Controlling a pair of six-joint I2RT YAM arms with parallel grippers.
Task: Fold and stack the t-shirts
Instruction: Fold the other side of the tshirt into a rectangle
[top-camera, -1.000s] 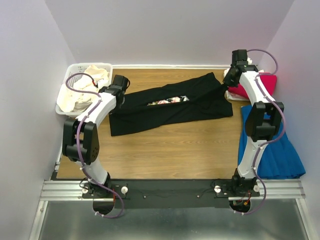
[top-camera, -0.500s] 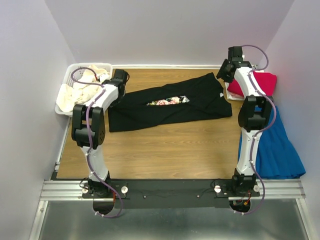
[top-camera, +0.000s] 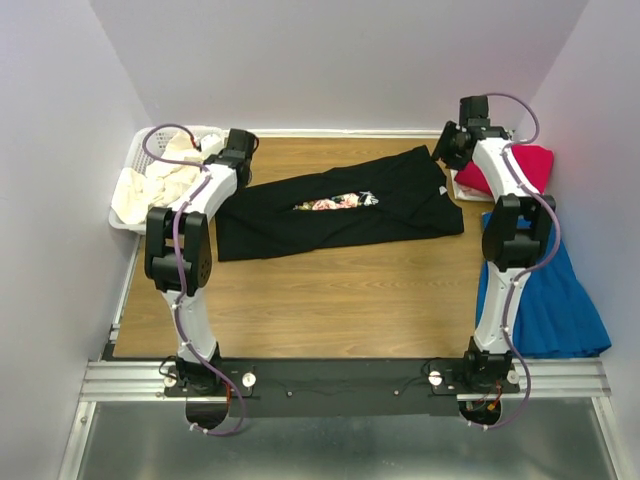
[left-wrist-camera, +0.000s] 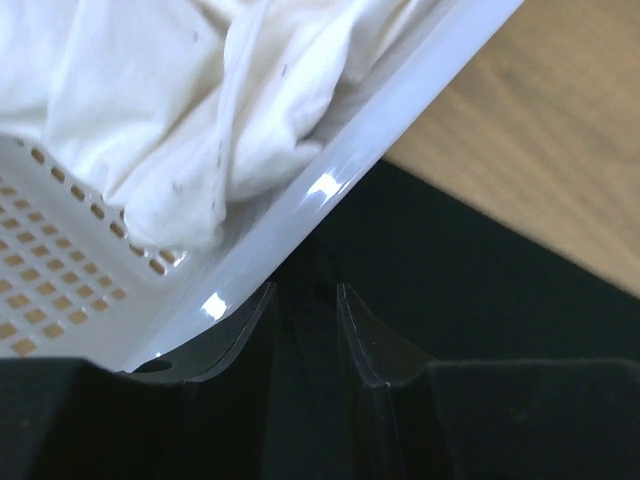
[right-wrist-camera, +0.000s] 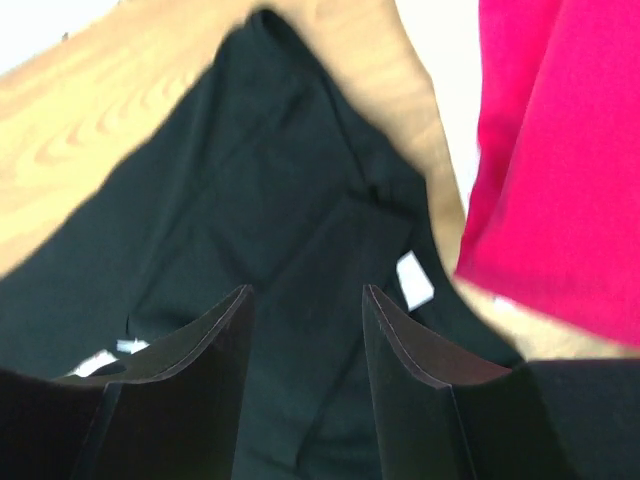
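Note:
A black t-shirt (top-camera: 340, 205) lies folded into a long strip across the table, a bit of its floral print (top-camera: 335, 202) showing in the fold. My left gripper (top-camera: 238, 150) hovers over the strip's left end beside the basket; its jaws (left-wrist-camera: 303, 300) stand a little apart over black cloth (left-wrist-camera: 500, 300). At the strip's right end my right gripper (top-camera: 447, 148) is open (right-wrist-camera: 305, 295) above the black shirt (right-wrist-camera: 270, 190) and its white tag (right-wrist-camera: 415, 281). A crimson t-shirt (top-camera: 520, 165) (right-wrist-camera: 560, 150) lies at the far right. Cream-white t-shirts (top-camera: 165, 175) (left-wrist-camera: 150, 100) fill the basket.
The white lattice basket (top-camera: 135, 160) (left-wrist-camera: 330, 190) stands at the table's back left corner, its rim right beside my left fingers. A blue cloth (top-camera: 545, 295) hangs over the table's right edge. Walls close in on three sides.
Both grippers have opened and let go of the black shirt's ends. The left arm has swung toward the basket and the right has moved slightly left. The shirt lies flat.

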